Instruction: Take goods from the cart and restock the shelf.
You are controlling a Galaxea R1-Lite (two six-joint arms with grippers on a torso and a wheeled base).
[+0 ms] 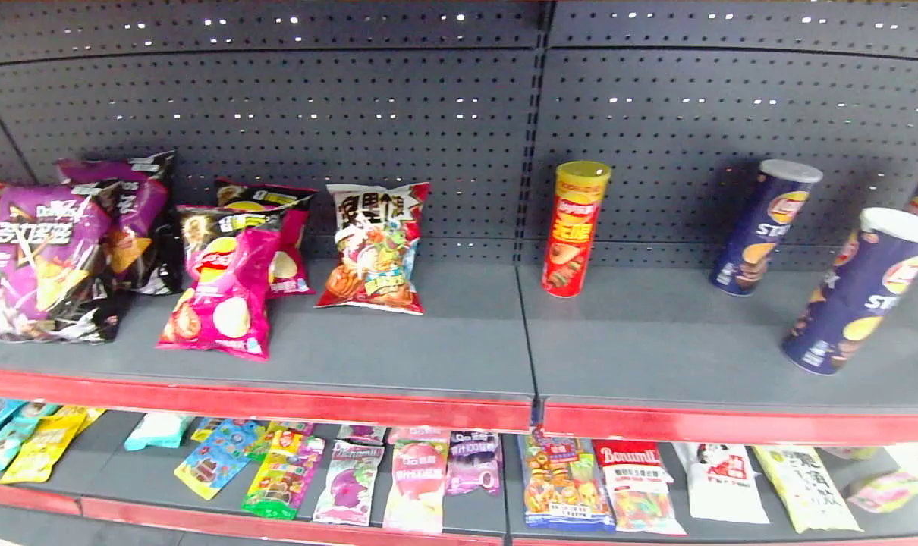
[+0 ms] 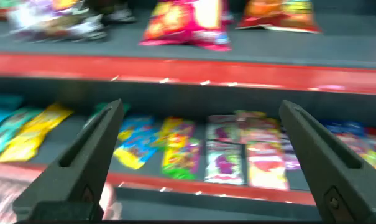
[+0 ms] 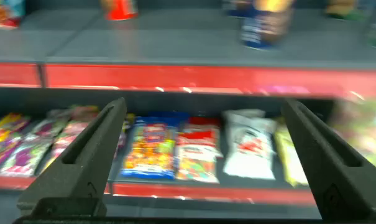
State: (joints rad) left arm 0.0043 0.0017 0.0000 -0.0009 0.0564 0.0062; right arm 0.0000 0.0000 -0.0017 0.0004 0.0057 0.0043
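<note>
The grey shelf (image 1: 459, 356) with a red front lip holds chip bags on its left half: a purple one (image 1: 49, 258), a pink one (image 1: 227, 284) and a white-and-red one (image 1: 375, 246). On the right half stand a red can (image 1: 575, 227) and two blue cans (image 1: 762, 227) (image 1: 861, 292). My left gripper (image 2: 200, 106) is open and holds nothing, in front of the shelf's red lip (image 2: 188, 71) below the pink bag (image 2: 188, 18). My right gripper (image 3: 203, 104) is also open and holds nothing, facing the lip (image 3: 188, 79) under a blue can (image 3: 262, 25).
A lower shelf (image 1: 125, 470) carries rows of flat candy packets (image 1: 421, 485), also seen past the left gripper (image 2: 181, 149) and the right gripper (image 3: 153, 146). Bare board lies between the white-and-red bag and the red can, and between the cans.
</note>
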